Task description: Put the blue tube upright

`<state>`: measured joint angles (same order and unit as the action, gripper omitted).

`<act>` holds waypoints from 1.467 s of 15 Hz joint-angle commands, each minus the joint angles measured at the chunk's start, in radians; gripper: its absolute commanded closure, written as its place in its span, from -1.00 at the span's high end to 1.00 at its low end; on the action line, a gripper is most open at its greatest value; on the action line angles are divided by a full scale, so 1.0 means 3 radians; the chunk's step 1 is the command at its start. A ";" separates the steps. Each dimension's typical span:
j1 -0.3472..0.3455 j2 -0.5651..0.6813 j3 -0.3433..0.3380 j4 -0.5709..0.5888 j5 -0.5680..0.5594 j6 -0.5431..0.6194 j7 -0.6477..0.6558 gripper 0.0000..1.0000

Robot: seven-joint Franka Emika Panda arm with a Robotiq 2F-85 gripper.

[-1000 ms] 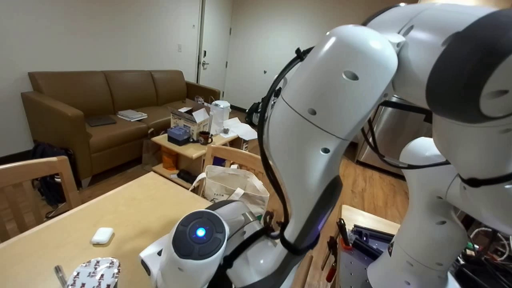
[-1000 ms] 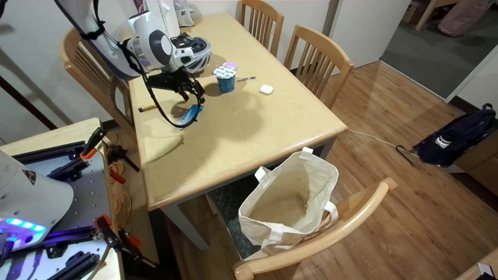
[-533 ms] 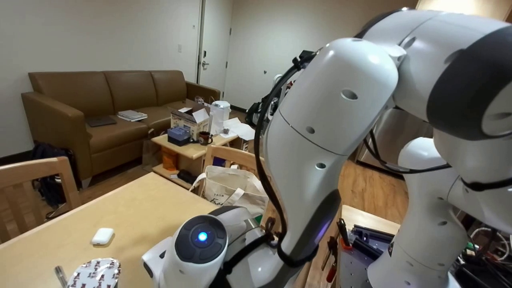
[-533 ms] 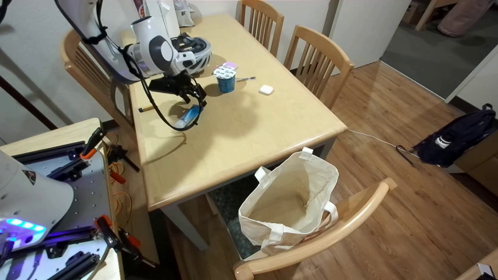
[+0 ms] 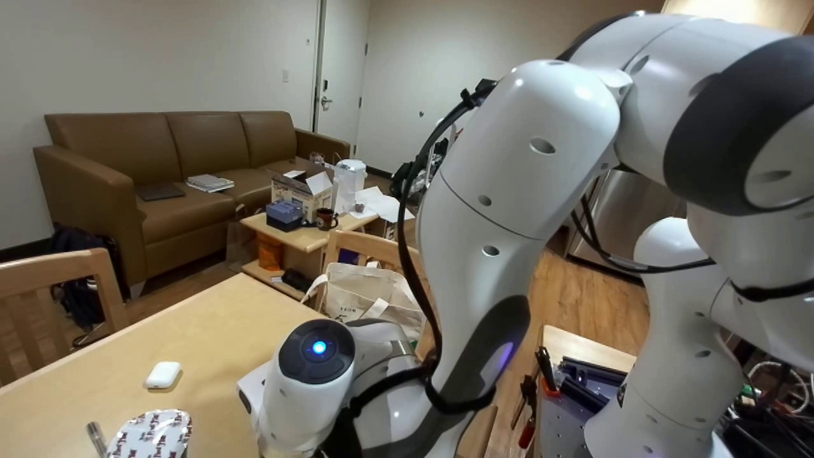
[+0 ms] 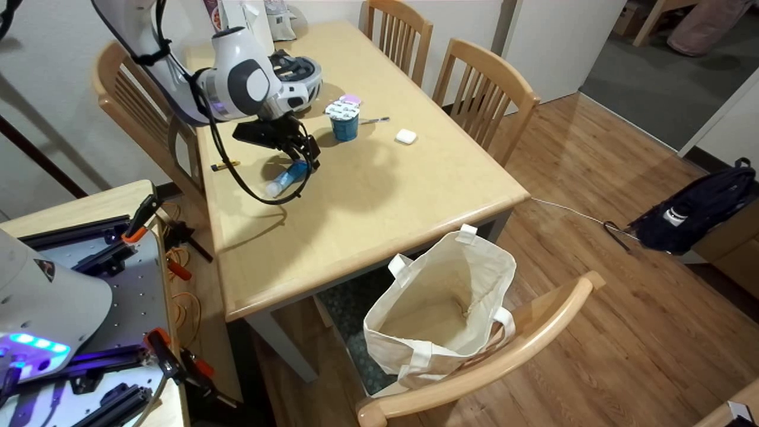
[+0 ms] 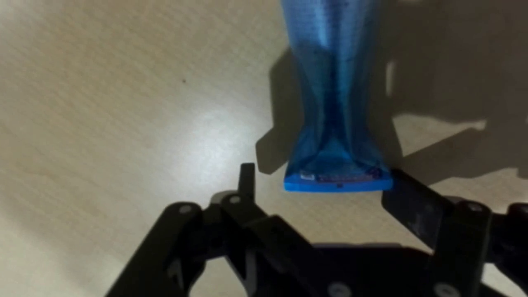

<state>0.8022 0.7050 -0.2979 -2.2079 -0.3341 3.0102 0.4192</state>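
The blue tube (image 6: 287, 179) lies flat on the wooden table (image 6: 367, 196) in an exterior view. In the wrist view the tube (image 7: 335, 95) runs down from the top edge, and its wide, flat blue end is nearest the gripper. My gripper (image 7: 318, 177) is open, with that end between its fingers. The right finger (image 7: 412, 206) overlaps the end's right corner; I cannot tell whether they touch. The left finger (image 7: 247, 181) stands apart from the tube. The gripper also shows low over the tube in an exterior view (image 6: 305, 157). The tube is out of view in the remaining exterior view.
A blue cup with a foil lid (image 6: 344, 121) stands beyond the gripper, near a white case (image 6: 406, 137) and a thin pen-like item (image 6: 375, 120). A yellow marker (image 6: 224, 166) lies near the table edge. A helmet (image 6: 308, 89) sits behind the arm. A tote bag (image 6: 439, 308) is on a chair.
The gripper has moved a little to the right and lower in an exterior view, closer to the tube's blue end. The tube has not visibly moved.
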 commanded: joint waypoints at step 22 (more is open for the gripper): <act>0.1649 -0.0328 -0.1940 -0.0250 -0.0159 -0.0111 0.1771 -0.99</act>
<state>1.1083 0.5182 -0.7199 -2.2770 -0.3559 2.9246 0.7561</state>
